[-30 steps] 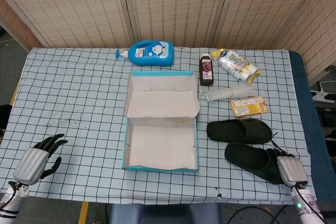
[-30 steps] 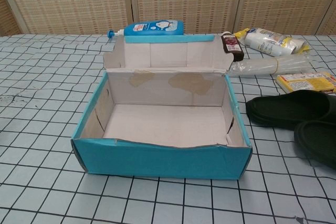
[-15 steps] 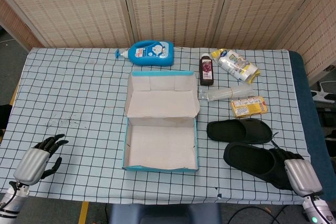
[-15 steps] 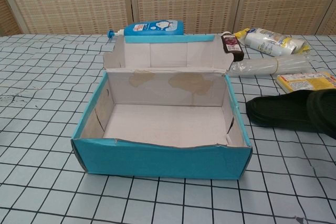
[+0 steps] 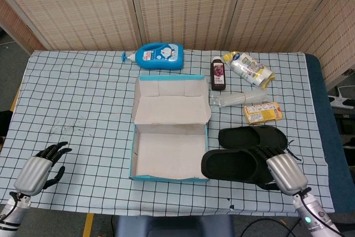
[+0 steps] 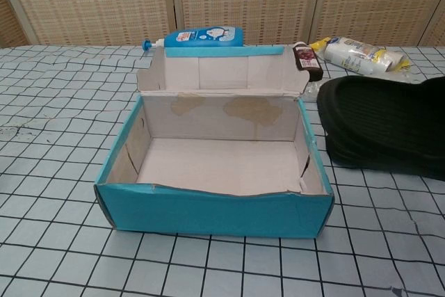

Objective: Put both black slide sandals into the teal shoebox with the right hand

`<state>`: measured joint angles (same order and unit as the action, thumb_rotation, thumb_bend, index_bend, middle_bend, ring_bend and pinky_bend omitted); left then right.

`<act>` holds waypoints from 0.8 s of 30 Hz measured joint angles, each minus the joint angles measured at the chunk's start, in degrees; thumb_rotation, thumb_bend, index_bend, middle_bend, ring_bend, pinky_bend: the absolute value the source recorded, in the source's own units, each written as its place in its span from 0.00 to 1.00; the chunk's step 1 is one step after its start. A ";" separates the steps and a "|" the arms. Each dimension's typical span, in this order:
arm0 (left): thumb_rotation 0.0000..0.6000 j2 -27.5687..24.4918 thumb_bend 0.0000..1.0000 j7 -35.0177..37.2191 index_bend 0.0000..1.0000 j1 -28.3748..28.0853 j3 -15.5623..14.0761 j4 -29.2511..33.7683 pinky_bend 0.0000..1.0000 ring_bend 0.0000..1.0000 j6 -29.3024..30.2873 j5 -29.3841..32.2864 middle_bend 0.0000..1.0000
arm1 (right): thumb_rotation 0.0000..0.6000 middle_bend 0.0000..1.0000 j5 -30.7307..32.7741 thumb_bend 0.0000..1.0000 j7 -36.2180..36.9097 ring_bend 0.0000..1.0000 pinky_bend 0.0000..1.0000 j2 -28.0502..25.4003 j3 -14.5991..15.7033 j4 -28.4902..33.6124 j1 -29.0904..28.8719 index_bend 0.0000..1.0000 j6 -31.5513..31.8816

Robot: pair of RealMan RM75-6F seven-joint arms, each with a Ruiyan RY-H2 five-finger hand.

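Right hand (image 5: 284,173) gripping the strap end of one black slide sandal (image 5: 233,165), raised beside the teal shoebox (image 5: 169,177): carry left over the box wall, lower flat against one side, leaving room for the second sandal (image 5: 252,137).

Your teal shoebox (image 5: 169,158) is open on top, interior bare. Its right wall stands between it and the held sandal (image 5: 233,165). Second sandal (image 5: 252,137) sits just behind. Lower left surface (image 5: 89,137) is free except left robot hand (image 5: 40,169).
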<state>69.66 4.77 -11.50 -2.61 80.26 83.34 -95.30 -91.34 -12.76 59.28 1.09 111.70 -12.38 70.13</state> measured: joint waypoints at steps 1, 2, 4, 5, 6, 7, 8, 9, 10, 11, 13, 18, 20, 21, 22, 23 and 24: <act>1.00 -0.01 0.50 -0.05 0.23 0.02 0.08 -0.07 0.40 0.19 0.02 0.13 0.13 | 1.00 0.48 0.63 0.07 -1.25 0.38 0.53 0.88 -0.67 0.56 -1.25 0.54 -1.68; 1.00 0.00 0.50 -0.05 0.23 0.04 0.13 -0.13 0.40 0.19 0.01 0.27 0.13 | 1.00 0.48 1.25 0.07 -2.22 0.38 0.53 1.56 -1.19 0.99 -2.23 0.54 -3.00; 1.00 0.00 0.50 0.10 0.24 0.06 0.20 -0.21 0.40 0.19 -0.15 0.56 0.13 | 1.00 0.48 3.08 0.07 -4.77 0.38 0.53 3.38 -2.49 1.99 -4.61 0.54 -5.89; 1.00 -0.01 0.50 0.20 0.24 0.05 0.21 -0.22 0.40 0.19 -0.27 0.65 0.13 | 1.00 0.48 3.95 0.07 -5.96 0.38 0.53 4.19 -3.03 2.36 -5.52 0.54 -6.87; 1.00 -0.03 0.50 0.23 0.23 0.03 0.23 -0.23 0.40 0.19 -0.34 0.72 0.13 | 1.00 0.48 4.90 0.07 -7.19 0.38 0.53 5.04 -3.58 2.68 -6.39 0.54 -7.72; 1.00 -0.03 0.50 0.16 0.23 0.03 0.24 -0.25 0.40 0.19 -0.34 0.72 0.13 | 1.00 0.48 6.34 0.07 -8.82 0.38 0.53 6.20 -4.32 3.07 -7.50 0.54 -8.73; 1.00 -0.03 0.50 0.09 0.23 0.03 0.25 -0.25 0.40 0.19 -0.30 0.70 0.13 | 1.00 0.48 7.53 0.07 -9.96 0.38 0.53 7.08 -4.88 3.32 -8.32 0.54 -9.41; 1.00 -0.03 0.50 0.06 0.23 0.03 0.25 -0.23 0.40 0.19 -0.27 0.66 0.13 | 1.00 0.48 8.82 0.07 -11.08 0.38 0.53 7.96 -5.45 3.54 -9.13 0.54 -10.04; 1.00 -0.03 0.50 0.05 0.24 0.03 0.25 -0.22 0.40 0.19 -0.26 0.65 0.13 | 1.00 0.48 10.56 0.07 -12.56 0.38 0.53 9.13 -6.21 3.83 -10.20 0.54 -10.85; 1.00 -0.04 0.50 0.05 0.24 0.04 0.24 -0.22 0.40 0.19 -0.26 0.64 0.13 | 1.00 0.48 11.74 0.07 -13.59 0.38 0.53 9.97 -6.77 4.03 -10.98 0.55 -11.41; 1.00 -0.05 0.50 0.06 0.24 0.04 0.24 -0.19 0.40 0.19 -0.23 0.62 0.13 | 1.00 0.48 13.89 0.07 -15.41 0.38 0.53 11.43 -7.87 4.41 -12.41 0.55 -12.34; 1.00 -0.15 0.50 0.54 0.23 0.06 0.40 -0.29 0.39 0.19 -0.39 1.10 0.13 | 1.00 0.48 20.14 0.07 -19.16 0.38 0.53 14.93 -10.27 4.91 -15.90 0.55 -13.66; 1.00 -0.21 0.50 0.78 0.23 0.04 0.51 -0.37 0.39 0.19 -0.60 1.40 0.13 | 1.00 0.48 24.19 0.07 -21.23 0.38 0.53 17.03 -11.52 4.93 -18.16 0.55 -14.06; 1.00 -0.24 0.50 0.79 0.24 0.04 0.55 -0.37 0.39 0.19 -0.60 1.45 0.13 | 1.00 0.48 26.00 0.07 -22.16 0.38 0.53 17.99 -12.02 4.89 -19.21 0.55 -14.15; 1.00 -0.24 0.50 0.78 0.24 0.05 0.57 -0.36 0.39 0.19 -0.56 1.47 0.13 | 1.00 0.48 28.35 0.07 -23.37 0.38 0.53 19.35 -12.64 4.78 -20.68 0.55 -14.25; 1.00 -0.25 0.50 0.76 0.24 0.07 0.58 -0.35 0.39 0.19 -0.51 1.46 0.13 | 1.00 0.48 30.02 0.07 -24.18 0.38 0.53 20.40 -13.07 4.64 -21.82 0.55 -14.31; 1.00 -0.26 0.50 0.73 0.23 0.08 0.58 -0.34 0.39 0.19 -0.49 1.44 0.13 | 1.00 0.48 31.59 0.07 -24.91 0.38 0.53 21.44 -13.46 4.44 -22.97 0.55 -14.37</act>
<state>69.41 5.50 -11.43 -2.03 79.92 82.85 -93.85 -59.75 -37.67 80.72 -12.37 116.14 -35.35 55.76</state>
